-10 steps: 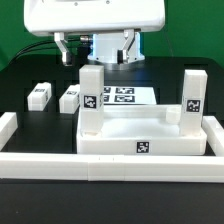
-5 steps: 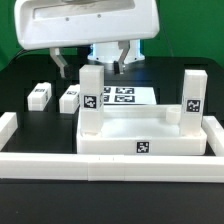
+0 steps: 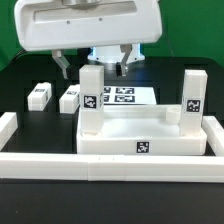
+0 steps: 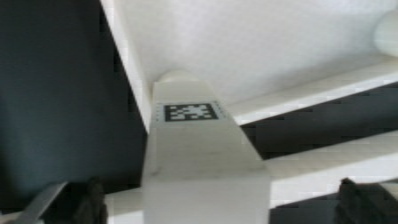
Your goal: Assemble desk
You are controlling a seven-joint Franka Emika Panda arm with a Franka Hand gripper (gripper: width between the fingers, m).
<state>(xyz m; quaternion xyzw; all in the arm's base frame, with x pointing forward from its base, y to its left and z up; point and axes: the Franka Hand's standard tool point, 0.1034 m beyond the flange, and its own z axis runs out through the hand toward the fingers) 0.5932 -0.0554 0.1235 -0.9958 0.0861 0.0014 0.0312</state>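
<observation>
The desk's white tray-like tabletop lies upside down in the middle, with a tag on its front rim. Two white square legs stand upright in it: one at the exterior view's left corner, one at the right. Two more legs lie loose on the black table to the left. My gripper hangs open just over the left upright leg, one finger on each side of its top and apart from it. In the wrist view that tagged leg runs between the fingers of the gripper, over the tabletop.
The marker board lies flat behind the tabletop. Long white border rails frame the work area at the front, the exterior view's left and right.
The gripper has come down a little toward the left upright leg, then held still. Its jaws have stayed open, and the parts have not moved.
</observation>
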